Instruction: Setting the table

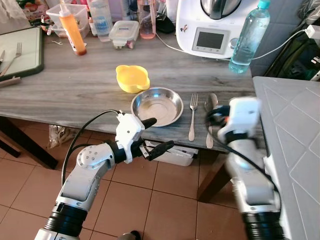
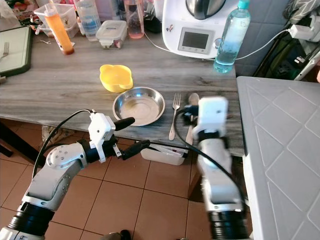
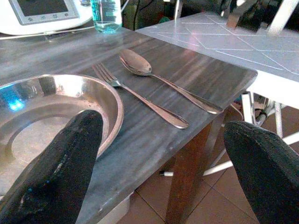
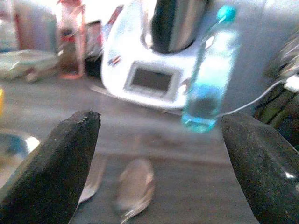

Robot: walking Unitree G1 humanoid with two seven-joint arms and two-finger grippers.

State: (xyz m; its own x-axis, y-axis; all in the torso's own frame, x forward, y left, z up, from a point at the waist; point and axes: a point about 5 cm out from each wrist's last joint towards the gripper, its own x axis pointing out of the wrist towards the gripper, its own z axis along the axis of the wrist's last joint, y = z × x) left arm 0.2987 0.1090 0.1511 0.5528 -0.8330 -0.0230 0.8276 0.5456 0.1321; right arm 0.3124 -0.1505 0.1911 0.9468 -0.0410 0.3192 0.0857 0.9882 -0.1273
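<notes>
The steel bowl (image 1: 157, 105) sat near the front edge of the grey wooden surface (image 1: 75, 85), and everything else is placed from it. The fork (image 1: 192, 116) lay just beside the bowl on the robot's right, tines pointing away from the robot, and the spoon (image 1: 210, 118) lay just beyond the fork, parallel to it and apart from it, its handle reaching the surface's edge. Behind the bowl, close to its rim, stood a yellow cup (image 1: 132, 78). Farther back stood a white kitchen machine (image 1: 212, 27) with a small screen, and next to that a blue-tinted water bottle (image 1: 249, 37). Well off to the bowl's left stood an orange sauce bottle (image 1: 73, 30) and a clear lidded container (image 1: 124, 34).

The left hand (image 1: 158, 135) hovered at the surface's edge just in front of the bowl, fingers spread apart and holding nothing. The right hand (image 4: 159, 163) was above the spoon, its fingers likewise wide apart and empty, the wrist view blurred.
</notes>
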